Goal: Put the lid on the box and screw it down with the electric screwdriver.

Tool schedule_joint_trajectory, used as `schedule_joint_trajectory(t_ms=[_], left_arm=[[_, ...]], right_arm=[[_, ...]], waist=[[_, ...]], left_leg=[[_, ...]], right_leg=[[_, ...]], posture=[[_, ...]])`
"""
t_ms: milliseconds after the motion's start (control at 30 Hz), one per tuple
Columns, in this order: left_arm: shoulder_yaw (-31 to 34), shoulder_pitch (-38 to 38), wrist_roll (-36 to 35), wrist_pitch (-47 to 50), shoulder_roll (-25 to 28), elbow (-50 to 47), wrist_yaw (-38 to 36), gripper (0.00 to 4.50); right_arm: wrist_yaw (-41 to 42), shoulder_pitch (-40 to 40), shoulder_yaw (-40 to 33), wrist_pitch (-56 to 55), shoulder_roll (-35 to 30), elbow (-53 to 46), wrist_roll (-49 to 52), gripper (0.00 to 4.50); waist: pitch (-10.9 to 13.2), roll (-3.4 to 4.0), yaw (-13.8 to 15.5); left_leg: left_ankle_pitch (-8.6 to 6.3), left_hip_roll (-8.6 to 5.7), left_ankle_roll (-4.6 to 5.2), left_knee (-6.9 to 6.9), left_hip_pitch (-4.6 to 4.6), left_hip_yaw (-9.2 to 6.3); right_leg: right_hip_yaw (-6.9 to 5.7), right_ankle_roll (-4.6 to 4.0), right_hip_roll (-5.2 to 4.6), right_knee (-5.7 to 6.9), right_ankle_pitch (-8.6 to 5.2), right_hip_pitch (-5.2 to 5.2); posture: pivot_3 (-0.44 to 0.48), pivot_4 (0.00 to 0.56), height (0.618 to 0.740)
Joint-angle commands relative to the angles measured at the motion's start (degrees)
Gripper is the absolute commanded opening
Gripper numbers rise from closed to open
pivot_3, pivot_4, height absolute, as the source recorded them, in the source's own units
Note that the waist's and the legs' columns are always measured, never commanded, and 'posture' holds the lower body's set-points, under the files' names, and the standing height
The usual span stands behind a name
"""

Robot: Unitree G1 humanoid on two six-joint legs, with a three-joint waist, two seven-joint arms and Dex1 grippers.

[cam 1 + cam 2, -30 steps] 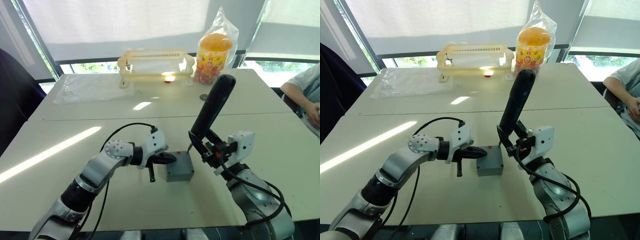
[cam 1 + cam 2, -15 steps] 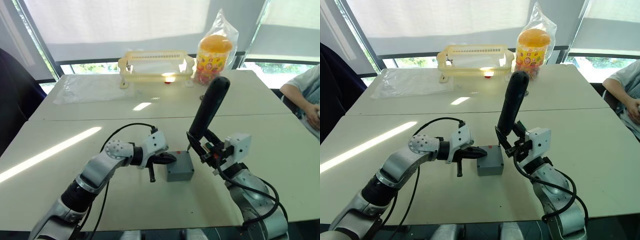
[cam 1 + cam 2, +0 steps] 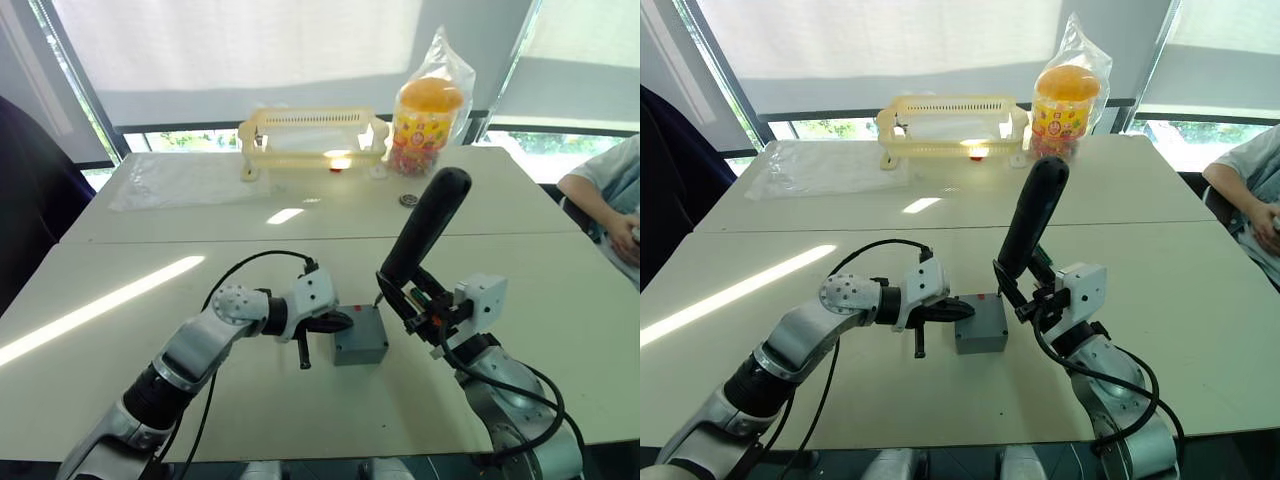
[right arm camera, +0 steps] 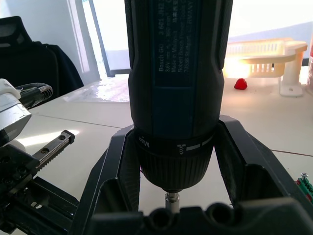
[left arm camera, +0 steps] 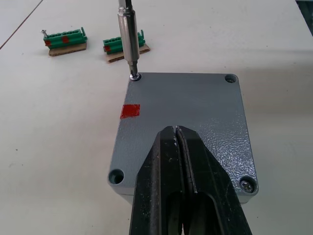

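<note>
The lid (image 5: 188,122) sits on the box (image 3: 360,343), pinned by the closed left pincer (image 5: 180,161). The right pincer (image 4: 171,193) grips the electric screwdriver (image 3: 422,228), bit in the lid's far corner screw. Tilted, it could slip out. Green connectors (image 5: 66,40) lie beyond the box, not obstructing.

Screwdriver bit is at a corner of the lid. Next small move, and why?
Probably run the electric screwdriver with light downward pressure. In the left wrist view its bit tip rests on the screw at one corner of the lid, which already sits on the box. The right gripper clamps the tool, and the shut left gripper presses on the lid.
</note>
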Motion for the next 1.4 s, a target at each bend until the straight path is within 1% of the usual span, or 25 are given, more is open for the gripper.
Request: schedule_joint_trajectory(t_ms=[33,233,467,1033,1400], left_arm=[[-1.62,0.87,0.83,0.73,0.12,0.34,-0.49,0.00],[-1.73,1.22,1.17,0.69,-0.17,0.40,-0.26,0.00],[-1.69,1.53,1.50,0.76,-0.65,0.35,-0.07,0.00],[-2.13,1.61,1.83,0.72,-1.51,0.78,0.21,0.00],[-2.15,1.36,1.97,0.50,-1.94,1.38,0.44,0.00]], right_arm=[[0.73,1.08,1.07,4.40,-1.26,2.94,0.05,1.77],[1.02,0.91,1.31,7.36,-3.47,3.80,-0.68,1.77],[1.52,0.23,1.10,8.81,-5.16,3.75,-0.15,1.77],[1.72,0.87,1.58,10.43,-5.75,3.16,0.74,1.77],[1.86,-0.26,1.15,10.64,-6.28,3.62,0.83,1.77]], waist=[[-0.03,-0.01,0.00],[-0.33,-0.22,0.01],[-0.80,-0.43,0.06],[-0.84,-0.44,0.08],[-0.84,-0.44,0.09]], left_leg=[[0.00,0.00,0.00,-0.02,0.02,0.00],[0.00,0.01,0.00,-0.12,0.14,0.01],[0.00,0.03,0.00,-0.61,0.44,-0.01],[-0.01,0.04,-0.01,-0.68,0.44,-0.12],[-0.01,0.08,-0.01,-0.71,0.44,-0.14]], right_leg=[[0.00,0.00,0.00,-0.02,0.00,0.02],[0.00,-0.01,0.00,-0.12,-0.01,0.12],[0.00,-0.03,-0.03,-0.71,0.00,0.46],[0.01,-0.03,-0.08,-0.79,0.00,0.45],[0.01,-0.04,-0.10,-0.83,-0.01,0.45]], posture=[[0.000,0.150,0.740],[0.000,0.150,0.740],[0.000,0.150,0.740],[0.000,0.150,0.740],[0.000,0.150,0.740]])
